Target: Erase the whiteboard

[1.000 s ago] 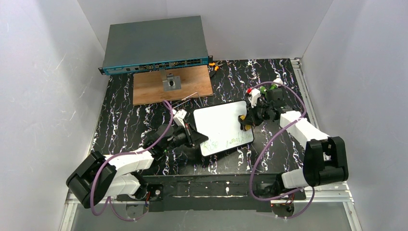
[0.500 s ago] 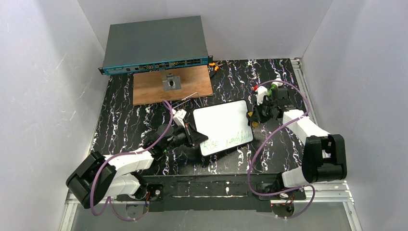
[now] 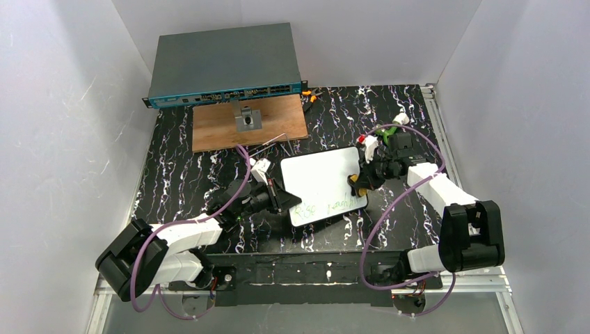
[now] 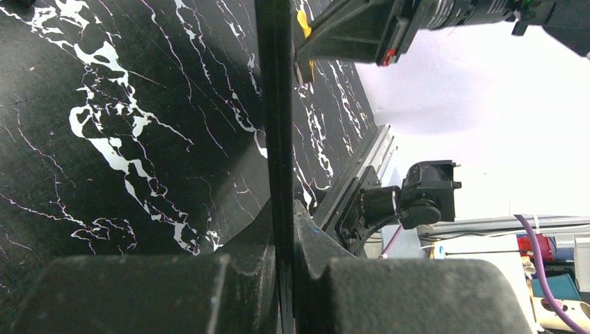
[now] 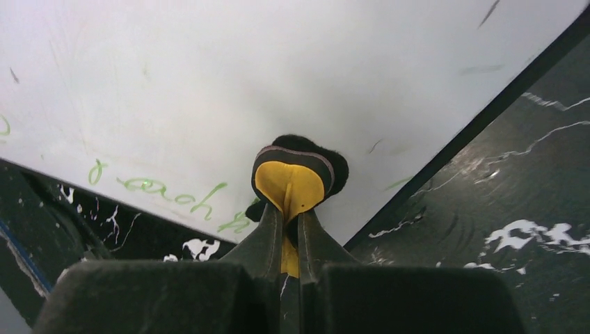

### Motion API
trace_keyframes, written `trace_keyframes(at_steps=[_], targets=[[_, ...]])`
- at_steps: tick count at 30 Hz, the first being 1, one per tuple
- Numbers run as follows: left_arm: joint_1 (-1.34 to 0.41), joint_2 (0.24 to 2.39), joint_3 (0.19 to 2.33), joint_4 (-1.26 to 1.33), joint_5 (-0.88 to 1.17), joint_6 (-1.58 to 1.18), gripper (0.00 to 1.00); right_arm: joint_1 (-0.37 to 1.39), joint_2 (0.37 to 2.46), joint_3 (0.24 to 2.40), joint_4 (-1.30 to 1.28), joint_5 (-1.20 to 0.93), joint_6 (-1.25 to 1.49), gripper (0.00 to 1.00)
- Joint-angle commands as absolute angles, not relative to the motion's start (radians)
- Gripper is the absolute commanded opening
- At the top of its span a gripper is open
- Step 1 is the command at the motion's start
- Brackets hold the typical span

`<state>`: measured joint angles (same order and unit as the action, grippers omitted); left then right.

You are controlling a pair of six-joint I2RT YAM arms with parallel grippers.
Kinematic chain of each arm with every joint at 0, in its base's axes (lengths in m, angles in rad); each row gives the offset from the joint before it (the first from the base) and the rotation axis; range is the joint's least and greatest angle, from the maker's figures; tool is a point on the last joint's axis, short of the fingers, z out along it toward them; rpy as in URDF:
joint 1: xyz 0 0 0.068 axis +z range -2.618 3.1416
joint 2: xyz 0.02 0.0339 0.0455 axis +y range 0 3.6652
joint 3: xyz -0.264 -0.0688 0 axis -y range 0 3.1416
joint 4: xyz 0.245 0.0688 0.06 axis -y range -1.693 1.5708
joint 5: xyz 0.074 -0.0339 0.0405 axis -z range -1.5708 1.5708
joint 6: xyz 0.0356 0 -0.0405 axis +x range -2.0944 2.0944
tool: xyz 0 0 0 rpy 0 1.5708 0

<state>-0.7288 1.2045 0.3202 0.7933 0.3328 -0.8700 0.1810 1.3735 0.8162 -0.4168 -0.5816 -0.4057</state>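
The whiteboard [image 3: 323,182] lies just on the near side of the wooden panel [image 3: 229,131], our left gripper [image 3: 289,200] clamped tight on its rim. Our right gripper [image 3: 363,179] pinches a yellow-backed eraser [image 5: 292,179] against its surface. We should press flat and sweep through the green writing [image 5: 174,196].

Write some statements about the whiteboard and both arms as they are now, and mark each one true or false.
1. The left fingers clamp the whiteboard by its edge. True.
2. The right fingers are empty. False: they hold a yellow and black eraser.
3. The whiteboard is fully clean. False: green writing remains along its near edge.
4. The eraser rests on the whiteboard, near its right edge. True.
5. The wooden panel lies on the whiteboard. False: it lies apart, behind it.
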Motion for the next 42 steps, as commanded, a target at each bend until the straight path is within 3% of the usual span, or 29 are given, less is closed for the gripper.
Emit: trace_keyframes(at_steps=[1, 10, 17, 23, 34, 42], targets=[[-0.737, 1.178, 0.341, 0.925, 0.391, -0.855, 0.00, 0.183, 1.401, 0.956, -0.338, -0.504, -0.316, 0.01], [-0.737, 1.147, 0.333, 0.897, 0.377, -0.841, 0.00, 0.148, 1.521, 1.050, -0.350, -0.393, -0.272, 0.01], [-0.737, 1.176, 0.335, 0.923, 0.380, -0.843, 0.00, 0.150, 1.407, 0.848, -0.438, -0.578, -0.522, 0.01], [-0.736, 1.194, 0.336, 0.942, 0.385, -0.850, 0.00, 0.162, 1.346, 0.763, -0.501, -0.603, -0.656, 0.01], [-0.737, 1.150, 0.335, 0.899, 0.381, -0.841, 0.00, 0.145, 1.479, 0.996, -0.383, -0.417, -0.353, 0.01], [-0.738, 1.133, 0.324, 0.891, 0.371, -0.833, 0.00, 0.143, 1.515, 1.015, -0.439, -0.416, -0.358, 0.01]])
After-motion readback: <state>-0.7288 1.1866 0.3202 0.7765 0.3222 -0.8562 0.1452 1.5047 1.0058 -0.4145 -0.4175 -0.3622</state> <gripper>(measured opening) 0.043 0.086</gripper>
